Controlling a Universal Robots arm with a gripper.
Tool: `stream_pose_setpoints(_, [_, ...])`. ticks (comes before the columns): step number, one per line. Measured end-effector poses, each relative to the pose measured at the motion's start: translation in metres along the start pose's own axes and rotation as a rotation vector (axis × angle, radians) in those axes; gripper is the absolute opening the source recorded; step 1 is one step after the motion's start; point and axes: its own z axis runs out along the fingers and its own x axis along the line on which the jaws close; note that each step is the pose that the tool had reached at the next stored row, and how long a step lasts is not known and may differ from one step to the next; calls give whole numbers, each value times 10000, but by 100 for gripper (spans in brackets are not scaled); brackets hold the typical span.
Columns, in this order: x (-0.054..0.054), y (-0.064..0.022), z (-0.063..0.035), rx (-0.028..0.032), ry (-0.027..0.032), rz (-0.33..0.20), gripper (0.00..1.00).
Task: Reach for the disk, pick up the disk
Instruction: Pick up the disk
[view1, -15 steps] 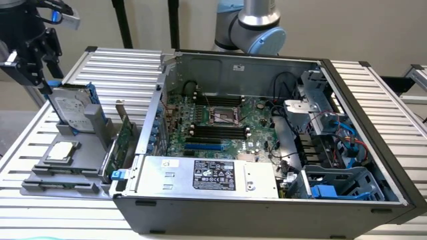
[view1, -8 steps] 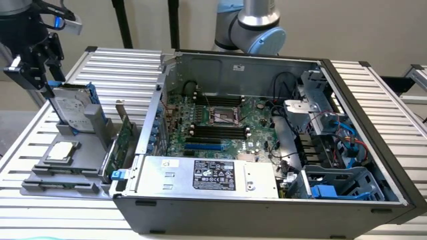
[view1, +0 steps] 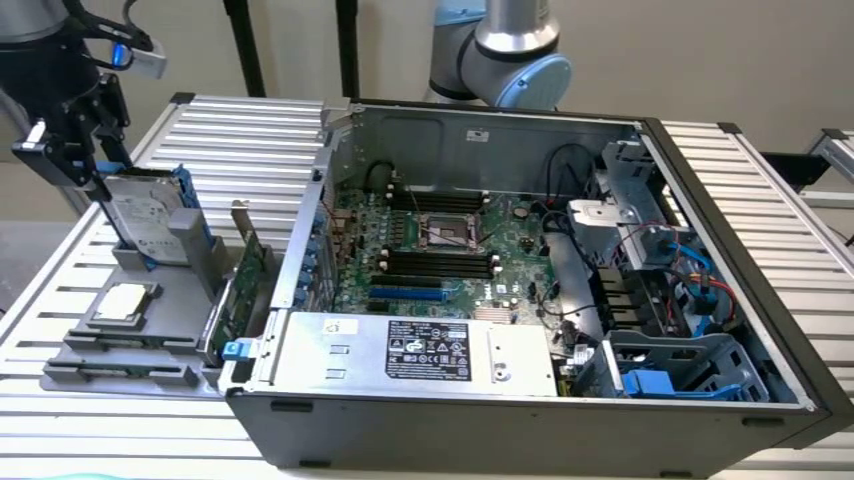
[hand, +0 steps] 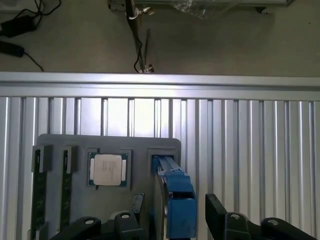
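Robot gripper, black, hangs at the exterior view's far left, over a table of ribbed aluminium slats. Its jaws stand wide open and hold nothing.

Just under the gripper the disk stands upright on its edge in a slot of a grey plastic tray. The disk is a flat silver-grey metal slab with a white printed label on its face and a bright blue rail along its side. Its upper edge sits close to the fingertips.

In the wrist view the disk appears edge-on, blue rail facing the camera, between the two black fingers of the gripper. One finger is on each side of it, with a gap showing between each finger and the disk, so nothing is clamped.

On the same tray, beside the disk, a small square silver chip lies flat in a shallow recess. In the exterior view the chip lies nearer the camera than the disk.

To the exterior view's right of the tray sits a large open computer case, lying on its side. Inside are a green circuit board and, along the near wall, a silver box with a black label.
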Motion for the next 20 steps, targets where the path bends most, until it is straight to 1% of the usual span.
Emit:
stream_pose_setpoints(9, [-46,0,67,1,-1,1,60])
stream_pose_setpoints(13, [-67,-1,84,2,-1,0,60])
stream_pose_setpoints(20, [-71,-2,99,0,0,0,60])
